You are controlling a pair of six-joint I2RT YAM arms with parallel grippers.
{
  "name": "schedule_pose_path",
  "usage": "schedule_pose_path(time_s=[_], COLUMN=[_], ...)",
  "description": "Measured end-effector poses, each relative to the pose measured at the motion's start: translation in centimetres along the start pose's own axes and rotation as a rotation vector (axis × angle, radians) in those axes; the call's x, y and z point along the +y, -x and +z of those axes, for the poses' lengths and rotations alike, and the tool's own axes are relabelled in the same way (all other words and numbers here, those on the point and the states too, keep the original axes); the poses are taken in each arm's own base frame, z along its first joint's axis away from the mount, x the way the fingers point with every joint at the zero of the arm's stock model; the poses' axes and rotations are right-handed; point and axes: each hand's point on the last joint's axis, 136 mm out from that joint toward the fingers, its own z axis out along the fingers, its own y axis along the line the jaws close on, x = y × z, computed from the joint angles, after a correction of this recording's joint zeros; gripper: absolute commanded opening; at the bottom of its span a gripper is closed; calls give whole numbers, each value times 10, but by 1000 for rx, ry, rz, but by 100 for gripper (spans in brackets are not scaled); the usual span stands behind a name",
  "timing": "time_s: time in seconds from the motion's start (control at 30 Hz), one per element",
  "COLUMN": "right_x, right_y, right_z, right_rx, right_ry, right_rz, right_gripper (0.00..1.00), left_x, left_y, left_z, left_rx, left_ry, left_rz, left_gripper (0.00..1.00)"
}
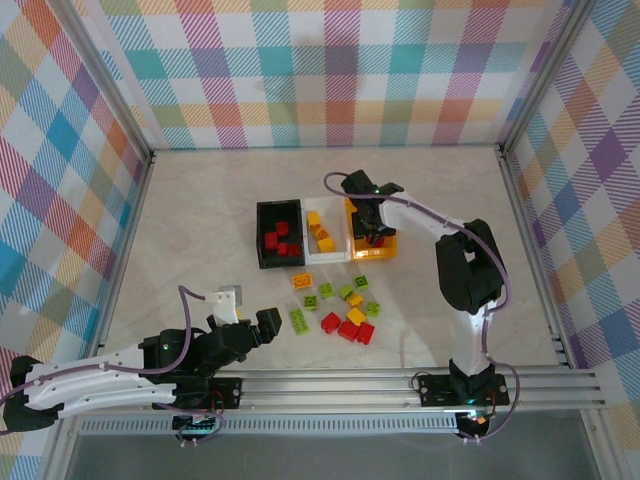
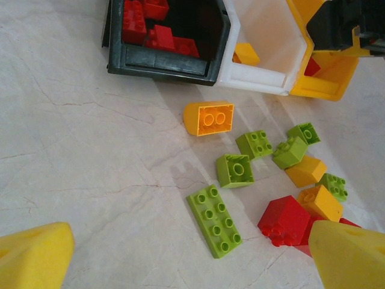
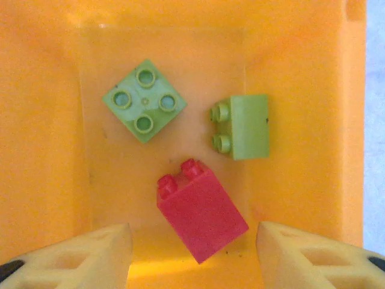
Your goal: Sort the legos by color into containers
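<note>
Legos [image 1: 340,305] lie in a loose cluster on the worktop [image 1: 200,230], with red, lime green and orange pieces mixed together. Just behind them three containers stand side by side. The black bin [image 1: 262,240] holds red bricks, the white bin [image 1: 325,257] holds orange ones, and the orange-yellow bin [image 1: 388,252] is at the right end. The right gripper [image 1: 372,232] hangs over the orange-yellow bin. The left gripper [image 1: 268,325] is raised near the cluster's left side, apart from the bricks.

From the left wrist, the left gripper [image 2: 192,265] has its yellow fingers spread wide at the bottom corners, with nothing between them. Ahead lie a long green plate [image 2: 215,221], a square green brick [image 2: 234,170], an orange brick [image 2: 207,118] tipped on its side, and a red block [image 2: 284,220] among more green and orange pieces. The black and white bins close the top edge.

From the right wrist, the right gripper [image 3: 195,259] is spread open above the orange-yellow bin's floor. In the bin are a green brick [image 3: 144,99] with its studs up and a second green brick [image 3: 240,126] on its side. A tilted red brick [image 3: 201,214] sits between the fingers, touching neither.
</note>
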Motion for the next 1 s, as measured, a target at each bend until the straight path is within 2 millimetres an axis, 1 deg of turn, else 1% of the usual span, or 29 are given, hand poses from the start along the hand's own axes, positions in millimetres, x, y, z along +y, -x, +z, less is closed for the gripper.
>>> schedule_pose_path(time_s=[0.23, 0.4, 0.5, 0.63, 0.83, 0.93, 1.0], right_x=[-3, -4, -2, -1, -1, -1, -1], right_y=[4, 4, 4, -1, -1, -1, -1], right_z=[11, 16, 19, 35, 37, 38, 39], right_rx=[10, 5, -1, -3, -14, -12, -15], right_ry=[-54, -75, -70, -87, -95, -98, -104], right_rz=[-10, -16, -15, -9, 6, 7, 8], right_gripper=[58, 56, 52, 52, 54, 48, 47], left_x=[1, 1, 1, 3, 4, 4, 5], left_y=[-1, -1, -1, -2, -2, -2, -2], left_z=[1, 1, 1, 1, 1, 1, 1], left_rx=[3, 3, 3, 6, 8, 8, 8], left_ry=[5, 6, 7, 13, 18, 19, 21], left_rz=[-2, -12, -15, -13, -9, -9, -8], left_gripper=[100, 100, 100, 100, 100, 100, 100])
